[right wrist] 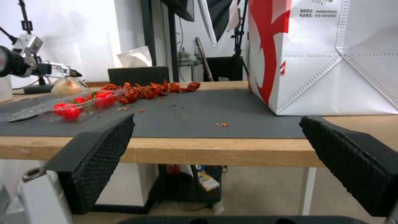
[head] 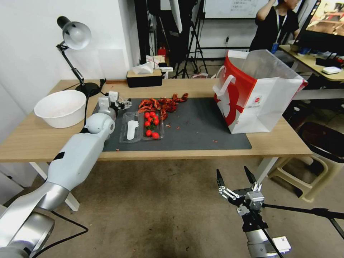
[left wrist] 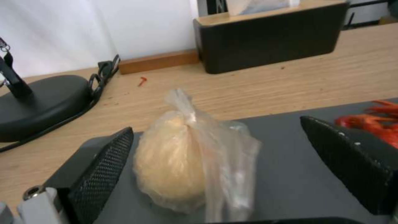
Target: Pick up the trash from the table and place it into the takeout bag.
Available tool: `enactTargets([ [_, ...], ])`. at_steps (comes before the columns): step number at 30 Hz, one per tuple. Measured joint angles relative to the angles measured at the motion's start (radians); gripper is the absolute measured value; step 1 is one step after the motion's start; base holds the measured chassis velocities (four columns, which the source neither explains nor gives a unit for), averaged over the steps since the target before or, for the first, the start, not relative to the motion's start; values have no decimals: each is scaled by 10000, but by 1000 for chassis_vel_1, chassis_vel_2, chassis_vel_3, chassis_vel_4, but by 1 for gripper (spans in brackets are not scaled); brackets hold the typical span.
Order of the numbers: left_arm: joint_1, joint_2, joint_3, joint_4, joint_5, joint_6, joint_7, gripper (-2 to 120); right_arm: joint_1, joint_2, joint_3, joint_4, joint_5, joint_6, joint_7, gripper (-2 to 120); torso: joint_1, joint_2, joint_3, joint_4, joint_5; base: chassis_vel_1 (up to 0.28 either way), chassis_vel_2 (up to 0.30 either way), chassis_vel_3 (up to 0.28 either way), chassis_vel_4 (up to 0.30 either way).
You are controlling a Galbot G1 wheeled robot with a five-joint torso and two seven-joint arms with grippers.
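**benchrat:** Beige and crinkly, that's the bundle [left wrist: 182,158], some pale lump tied up in clear plastic film with the knot poking up on top. It's sitting on the far-left corner of the dark grey mat [head: 200,122], lamp side. The left gripper [left wrist: 215,174] has its fingers wide apart with the bundle right between them, a bit nearer one finger [left wrist: 104,161] than the other. So the relation that matters is already there: bundle dead ahead and off-centre in the gap, standing taller than it is wide, knot up.

**toolhead42:** And the right arm?

**benchrat:** Right gripper [head: 236,179] hangs low in front of the tabletop [head: 39,138] edge, fingers spread, holding nothing. The left is clearly nearer. The takeout bag [head: 261,93] stands open at the mat's right end, well apart from the bundle.

**toolhead42:** Anything you can't make out?

**benchrat:** Yeah. From the head camera the left arm's wrist covers the bundle. Can't tell if the fingers touch the film yet. Also what's inside the wrap, no idea.
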Motion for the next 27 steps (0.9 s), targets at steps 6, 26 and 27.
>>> enactTargets([
  [6,-369,-105,113,515,-23,64,-1,100,-5,-1,3,-55,10,47,-3,100,-2,0,0,-1,-1,0,0,0,0],
  [26,-1687,-556,327,2536,-32,1381,505,100,17,-81,74,-117,129,51,6,100,-1,0,0,-1,-1,0,0,0,0],
  [27,-1687,-556,327,2536,-32,1381,505,100,17,-81,74,-117,129,51,6,100,-1,0,0,-1,-1,0,0,0,0],
])
